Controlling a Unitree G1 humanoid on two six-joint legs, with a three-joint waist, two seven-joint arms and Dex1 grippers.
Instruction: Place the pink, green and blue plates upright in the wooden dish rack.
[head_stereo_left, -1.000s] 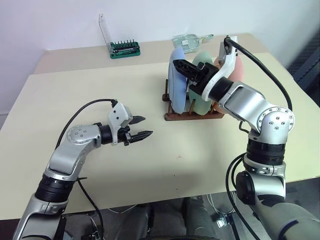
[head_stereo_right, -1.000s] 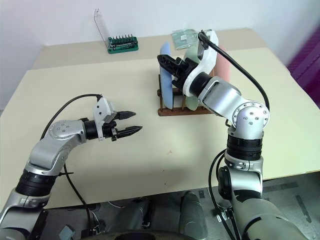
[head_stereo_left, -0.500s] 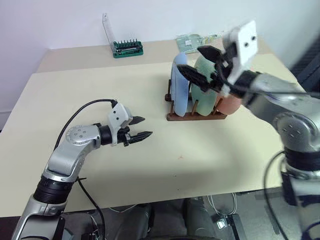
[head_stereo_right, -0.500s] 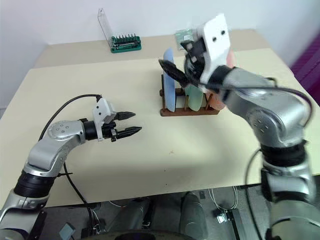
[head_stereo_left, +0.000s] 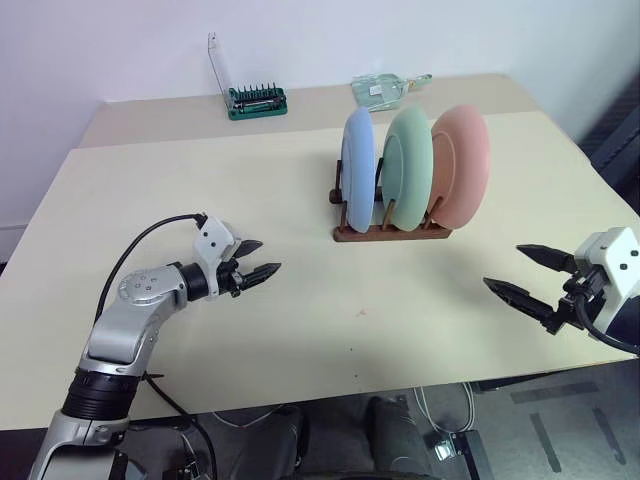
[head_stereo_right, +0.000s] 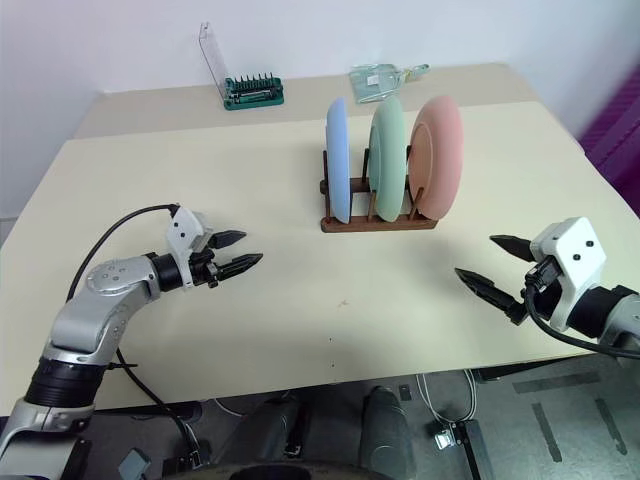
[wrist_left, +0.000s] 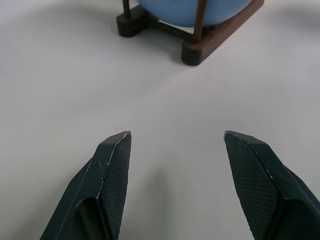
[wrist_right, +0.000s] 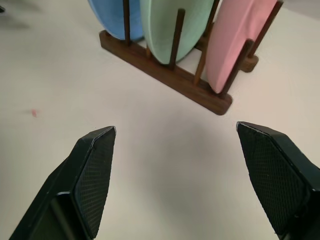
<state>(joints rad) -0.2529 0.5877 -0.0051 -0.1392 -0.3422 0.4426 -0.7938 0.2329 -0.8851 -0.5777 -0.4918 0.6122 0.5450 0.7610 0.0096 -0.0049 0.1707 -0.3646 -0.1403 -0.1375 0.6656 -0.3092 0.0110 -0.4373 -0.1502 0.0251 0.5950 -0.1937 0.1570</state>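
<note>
Plates (head_stereo_left: 412, 168) stand upright in the wooden dish rack (head_stereo_left: 392, 231); left claw (head_stereo_left: 262, 262) and right claw (head_stereo_left: 532, 275) gape empty.

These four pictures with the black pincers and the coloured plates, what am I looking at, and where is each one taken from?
It is a two-armed robot at a beige table. Two pictures come from its head, looking down; the other two come from cameras on its wrists, looking along the black fingers. The left gripper and right gripper are both open and hold nothing. On the table stands a wooden dish rack with a blue plate, a green plate and a pink plate upright in it. Behind lie a green bit holder and a clear package.
</note>
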